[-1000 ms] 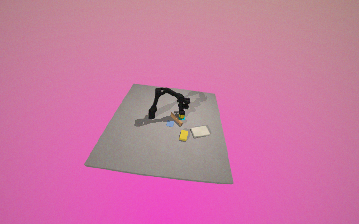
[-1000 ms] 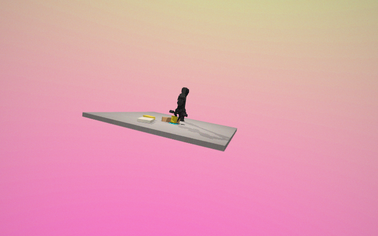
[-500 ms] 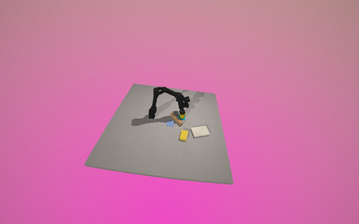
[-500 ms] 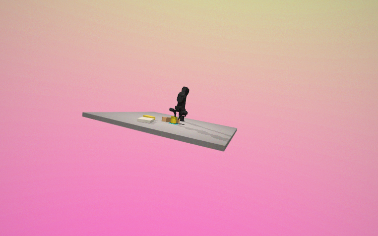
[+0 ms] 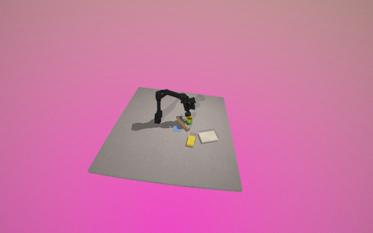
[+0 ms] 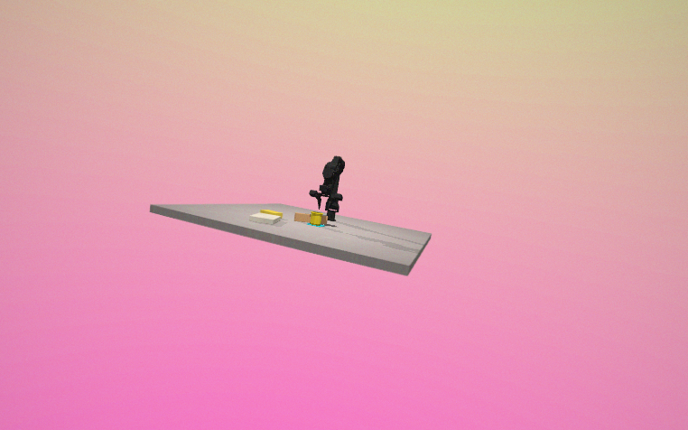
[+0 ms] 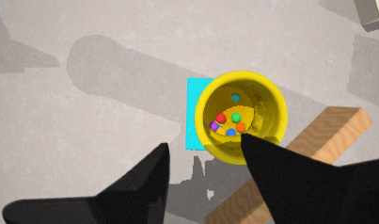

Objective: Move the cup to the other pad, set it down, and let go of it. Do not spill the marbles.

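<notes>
The yellow cup [image 5: 189,120] [image 6: 316,219] [image 7: 271,105] stands upright on the cyan pad [image 6: 311,224] [image 7: 193,113]. Bare pad shows on the cup's left in the wrist view; the rest is hidden under the cup. Several coloured marbles [image 7: 236,118] lie at the bottom inside the cup. My gripper [image 5: 187,115] [image 7: 204,144] is open and empty, above the cup. In the wrist view one fingertip overlaps the cup's near rim and the other is left of the cup. The blue pad [image 5: 176,129] bears nothing.
A wooden bar [image 5: 183,124] [image 6: 302,217] [image 7: 331,124] lies slantwise between the two pads, close to the cup. A yellow block [image 5: 190,140] [image 6: 272,213] and a larger white block [image 5: 208,136] [image 6: 264,218] lie farther from the arm's base.
</notes>
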